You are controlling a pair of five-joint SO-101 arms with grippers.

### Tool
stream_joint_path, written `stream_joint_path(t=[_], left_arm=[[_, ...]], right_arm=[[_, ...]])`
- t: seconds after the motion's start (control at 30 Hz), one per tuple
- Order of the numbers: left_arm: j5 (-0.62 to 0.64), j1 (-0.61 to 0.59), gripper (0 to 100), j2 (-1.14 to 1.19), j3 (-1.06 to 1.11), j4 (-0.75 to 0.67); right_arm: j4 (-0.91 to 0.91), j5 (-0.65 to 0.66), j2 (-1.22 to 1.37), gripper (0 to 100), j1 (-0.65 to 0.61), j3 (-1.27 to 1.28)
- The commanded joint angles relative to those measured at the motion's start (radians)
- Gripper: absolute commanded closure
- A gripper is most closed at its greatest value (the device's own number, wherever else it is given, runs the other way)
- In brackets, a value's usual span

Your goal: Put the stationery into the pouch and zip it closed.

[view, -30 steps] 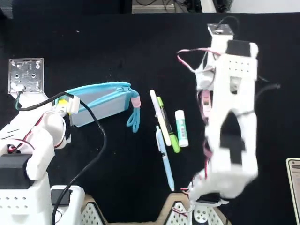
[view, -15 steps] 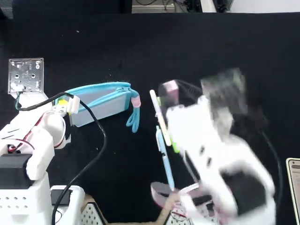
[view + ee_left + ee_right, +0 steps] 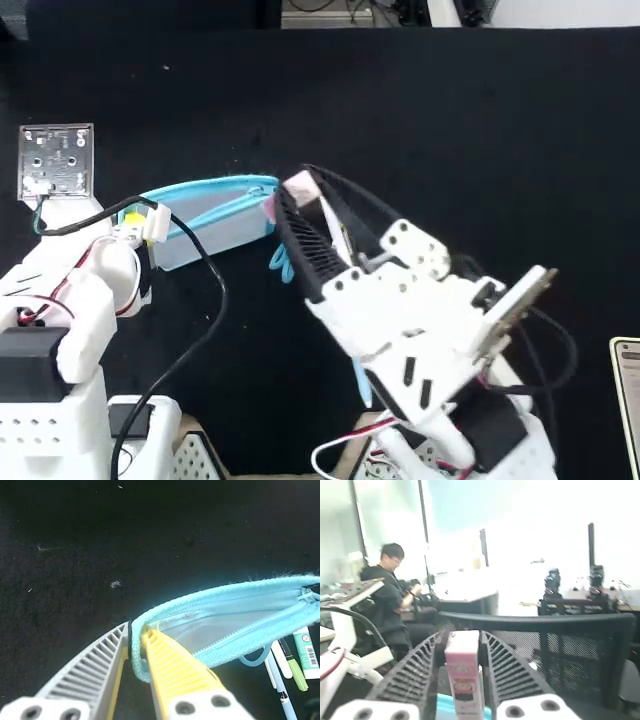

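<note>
The light blue pouch [image 3: 215,212] lies open on the black table, its zipper mouth gaping in the left wrist view [image 3: 235,615]. My left gripper [image 3: 140,228] is shut on the pouch's left end, the yellow and grey fingers [image 3: 165,660] pinching its rim. My right gripper [image 3: 292,198] hangs over the pouch's right end, shut on a pink and white eraser [image 3: 298,185], which sits between the black fingers [image 3: 464,672]. Pens [image 3: 282,662] and a glue stick [image 3: 307,652] lie beside the pouch; in the high view the right arm hides most of them.
A square metal plate [image 3: 55,160] sits at the far left. A flat device [image 3: 628,375] pokes in at the right edge. The left arm's black cable [image 3: 205,290] loops in front of the pouch. The far half of the table is bare black cloth.
The right arm swung up and left from its lower pose with the pink eraser, ending over the pouch's right end and covering the pens. The left arm held still.
</note>
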Motion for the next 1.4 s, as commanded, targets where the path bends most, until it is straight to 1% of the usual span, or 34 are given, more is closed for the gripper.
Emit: stream_joint_path(t=[0.0,0.1,0.4,0.5,0.6,0.73,0.9,1.03,1.13,1.27,1.37], left_arm=[[-0.006,0.001,97,0.014,0.038,-0.002],[-0.006,0.001,97,0.014,0.038,-0.003],[-0.006,0.001,97,0.011,0.038,-0.003],[-0.006,0.001,97,0.011,0.038,-0.003],[-0.006,0.001,97,0.011,0.038,-0.003],[-0.005,0.001,97,0.014,0.038,-0.002],[-0.005,0.002,97,0.008,0.038,0.0],[-0.005,0.002,97,0.014,0.038,0.002],[-0.005,0.002,97,0.015,0.038,0.002],[-0.005,0.002,97,0.014,0.038,0.002],[-0.005,0.002,97,0.014,0.038,0.002]], right_arm=[[-0.069,-0.008,-0.002,98.7,-0.049,0.015],[-0.071,-0.006,-0.002,98.7,-0.075,0.016],[-0.072,-0.006,-0.001,98.7,-0.074,0.013],[-0.133,-0.003,0.007,98.7,-0.074,0.033],[-0.187,0.057,0.058,98.7,-0.083,0.047],[-0.213,0.109,0.162,98.7,-0.146,0.076],[-0.41,0.155,0.3,98.7,-0.153,0.119],[-0.522,0.256,0.41,98.7,-0.153,0.114],[-0.554,0.302,0.481,98.7,-0.153,0.122],[-0.555,0.305,0.538,98.7,-0.15,0.124],[-0.551,0.305,0.535,98.7,-0.149,0.125]])
